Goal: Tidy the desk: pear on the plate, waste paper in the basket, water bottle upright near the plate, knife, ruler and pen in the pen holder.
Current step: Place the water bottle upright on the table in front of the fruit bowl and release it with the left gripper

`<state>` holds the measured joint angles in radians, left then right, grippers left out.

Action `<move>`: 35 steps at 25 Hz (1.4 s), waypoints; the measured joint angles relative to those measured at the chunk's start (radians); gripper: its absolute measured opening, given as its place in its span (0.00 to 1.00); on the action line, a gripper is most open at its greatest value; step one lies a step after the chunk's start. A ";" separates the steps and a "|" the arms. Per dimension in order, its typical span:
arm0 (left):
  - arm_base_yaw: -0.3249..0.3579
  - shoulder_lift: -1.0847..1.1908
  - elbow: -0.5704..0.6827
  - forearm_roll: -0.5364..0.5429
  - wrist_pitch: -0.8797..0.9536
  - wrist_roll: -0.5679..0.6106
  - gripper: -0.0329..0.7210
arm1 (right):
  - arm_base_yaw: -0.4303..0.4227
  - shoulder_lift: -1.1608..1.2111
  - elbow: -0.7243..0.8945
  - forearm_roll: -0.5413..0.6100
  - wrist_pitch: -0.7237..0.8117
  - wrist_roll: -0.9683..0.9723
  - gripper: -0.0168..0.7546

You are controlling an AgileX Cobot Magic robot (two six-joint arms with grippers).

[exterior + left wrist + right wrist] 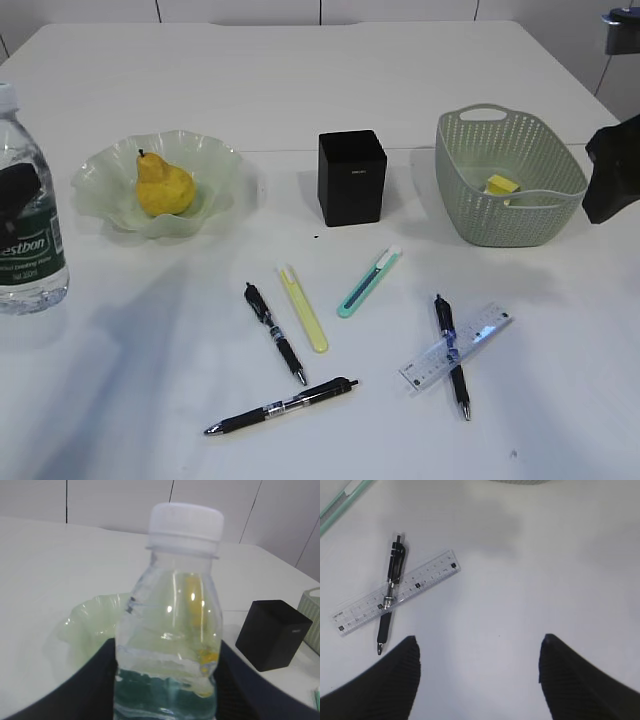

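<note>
We think this is an office or a lab test room, because we see a large white desk (300, 90), plain white wall panels (100, 500) behind it, and scattered pens (275, 332) and a ruler (395, 592).

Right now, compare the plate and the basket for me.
The plate is a shallow, glassy dish with a wavy rim; the basket is deep, opaque, with perforated walls. The plate holds the pear; the basket holds a yellow scrap. Both are pale green and flank the pen holder.
</note>
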<state>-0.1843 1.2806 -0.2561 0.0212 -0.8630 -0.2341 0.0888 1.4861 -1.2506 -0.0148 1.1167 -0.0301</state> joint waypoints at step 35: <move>0.000 0.680 -0.253 0.306 -0.334 0.006 0.52 | 0.000 0.000 0.000 -0.034 -0.008 0.000 0.73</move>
<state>-0.1843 1.9611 -0.5092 0.3271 -1.1967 -0.2282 0.0888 1.4861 -1.2506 -0.0485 1.1086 -0.0301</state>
